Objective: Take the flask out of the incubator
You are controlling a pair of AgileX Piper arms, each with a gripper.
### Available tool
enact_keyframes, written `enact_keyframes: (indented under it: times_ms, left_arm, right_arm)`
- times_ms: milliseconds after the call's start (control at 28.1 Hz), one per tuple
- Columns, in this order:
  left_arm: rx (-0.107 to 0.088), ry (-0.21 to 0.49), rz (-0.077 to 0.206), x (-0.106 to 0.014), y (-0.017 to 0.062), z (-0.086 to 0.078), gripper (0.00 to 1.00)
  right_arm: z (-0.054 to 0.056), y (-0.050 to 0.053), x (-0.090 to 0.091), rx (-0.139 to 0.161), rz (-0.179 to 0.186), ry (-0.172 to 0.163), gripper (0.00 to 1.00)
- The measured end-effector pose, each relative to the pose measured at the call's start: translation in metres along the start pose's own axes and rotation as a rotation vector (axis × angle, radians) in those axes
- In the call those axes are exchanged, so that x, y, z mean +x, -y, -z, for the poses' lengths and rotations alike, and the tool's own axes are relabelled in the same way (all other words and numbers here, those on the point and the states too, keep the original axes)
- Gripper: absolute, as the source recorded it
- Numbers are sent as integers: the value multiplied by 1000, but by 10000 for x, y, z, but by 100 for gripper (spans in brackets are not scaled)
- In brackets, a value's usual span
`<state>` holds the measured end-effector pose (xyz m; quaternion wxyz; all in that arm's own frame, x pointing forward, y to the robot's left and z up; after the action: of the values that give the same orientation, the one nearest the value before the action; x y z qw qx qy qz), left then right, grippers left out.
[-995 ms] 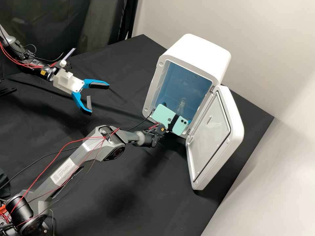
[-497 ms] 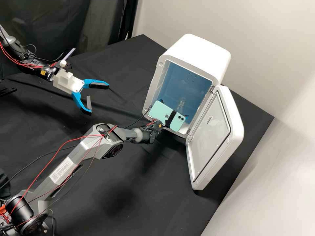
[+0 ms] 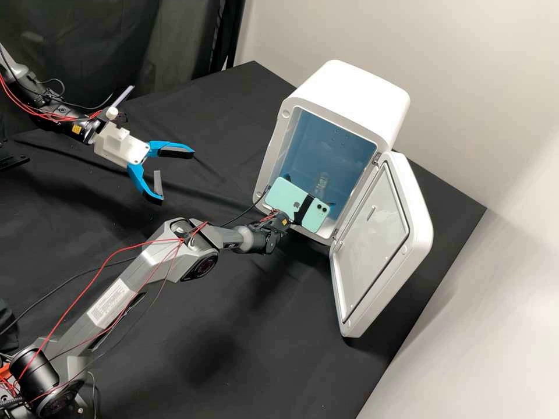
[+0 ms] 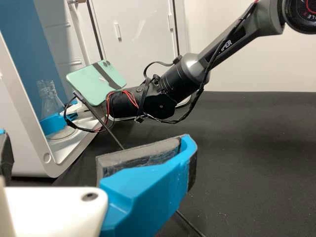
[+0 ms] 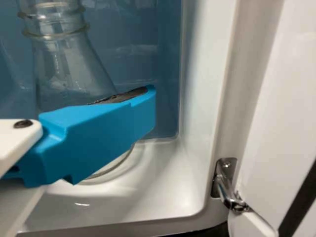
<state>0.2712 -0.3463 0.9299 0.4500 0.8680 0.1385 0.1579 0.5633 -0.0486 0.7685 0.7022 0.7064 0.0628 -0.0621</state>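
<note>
Incubator [image 3: 349, 93] first, from the high view: it stands at the far right of the bench [image 3: 233, 349], its door [image 3: 378, 244] swung wide to the right so the blue chamber lies open to me. The flask [image 3: 320, 183] stands upright on the chamber floor. My right arm [image 3: 186, 256] stretches in from the near left, its mint phone [image 3: 297, 206] at the chamber mouth. The left gripper [image 3: 174, 174] hangs with jaws spread over the far left of the bench, well apart, which I judge leaves the approach free.

From the left wrist, the flask sits just inside the chamber's rim, with the right arm level with its base.

From the right wrist, the right gripper [image 5: 98, 123] lies low against the flask's sloping wall, a sensible height for a wide body. I cannot tell whether it has clamped. The flask is not yet out.
</note>
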Motion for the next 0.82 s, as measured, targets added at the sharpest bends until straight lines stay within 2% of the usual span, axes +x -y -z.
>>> enact_keyframes:
  times_ms: [107,178,213,462,817]
  left_arm:
    - [0,0,0,0,0,0,100]
    - [0,0,0,0,0,0,100]
    - [0,0,0,0,0,0,100]
    - [0,0,0,0,0,0,100]
    - [0,0,0,0,0,0,100]
  right_arm:
    - [-4,-8,0,17,-9,4,100]
    - [-4,-8,0,18,-9,4,100]
    - [-4,-8,0,18,-9,4,0]
    - [-50,-55,-11,19,-21,14,0]
    - [-61,-41,-16,20,-17,18,0]
